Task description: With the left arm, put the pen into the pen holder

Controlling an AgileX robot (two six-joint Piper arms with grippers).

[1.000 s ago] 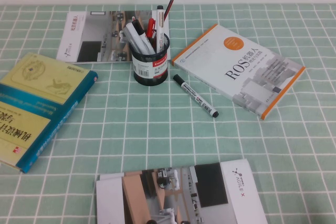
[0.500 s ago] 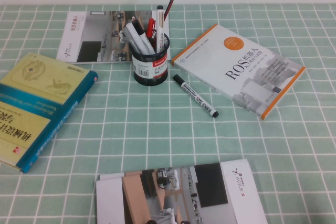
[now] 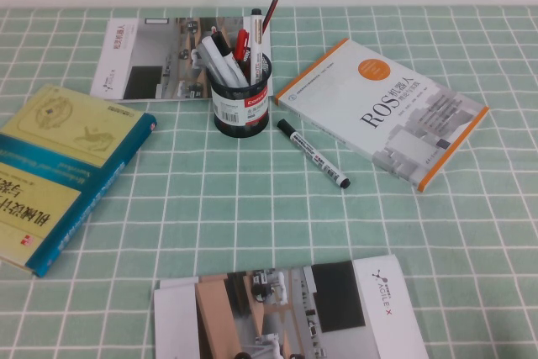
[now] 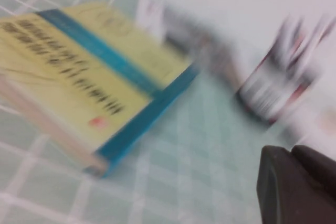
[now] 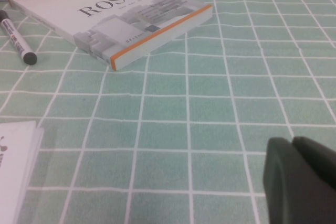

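Nothing was done yet: the pen [image 3: 313, 153] lay flat on the worktop [image 3: 252, 216] near its middle, between the pen holder [image 3: 241, 101] and the ROS book [image 3: 382, 111], untouched. The holder stood further back toward the far edge, already crammed with other markers. Neither arm showed from above. The left gripper [image 4: 296, 187] hung low by the yellow-and-teal book [image 4: 89, 77] at the left edge; the right gripper [image 5: 299, 179] hovered over the right side. Neither gripper was spread.
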